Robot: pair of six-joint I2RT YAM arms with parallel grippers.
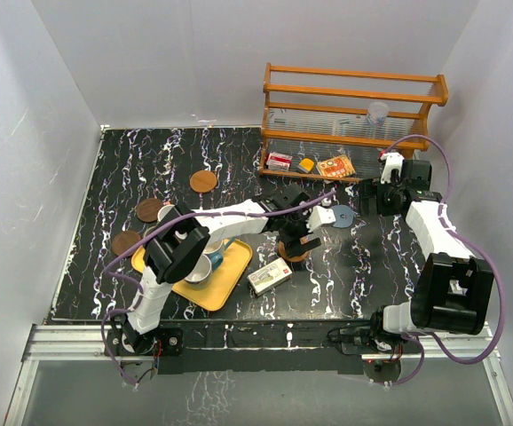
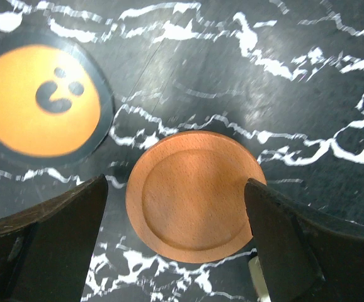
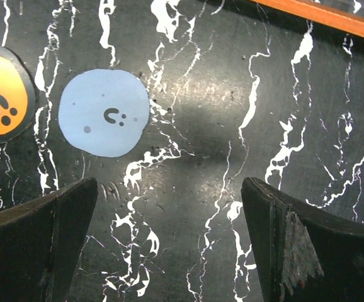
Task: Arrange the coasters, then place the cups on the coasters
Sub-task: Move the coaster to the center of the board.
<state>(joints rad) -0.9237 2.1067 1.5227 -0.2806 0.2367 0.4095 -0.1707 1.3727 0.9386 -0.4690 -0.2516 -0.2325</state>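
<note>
A round orange-brown wooden coaster (image 2: 194, 195) lies flat on the black marbled table, between the fingers of my left gripper (image 2: 176, 186). The gripper is open and its fingers do not touch the coaster. An orange coaster with a dark rim (image 2: 40, 100) lies up and to the left. My right gripper (image 3: 169, 189) stands open over bare table, below and to the right of a grey-blue coaster (image 3: 104, 112). In the top view, three brown coasters (image 1: 150, 210) lie at the left. Cups (image 1: 205, 264) stand on the yellow tray (image 1: 214, 293), partly hidden by my left arm.
A white box (image 1: 270, 277) lies just right of the tray. A wooden rack (image 1: 354, 120) at the back right holds a clear plastic cup (image 1: 377, 113), with small packets (image 1: 335, 166) in front of it. White walls enclose the table.
</note>
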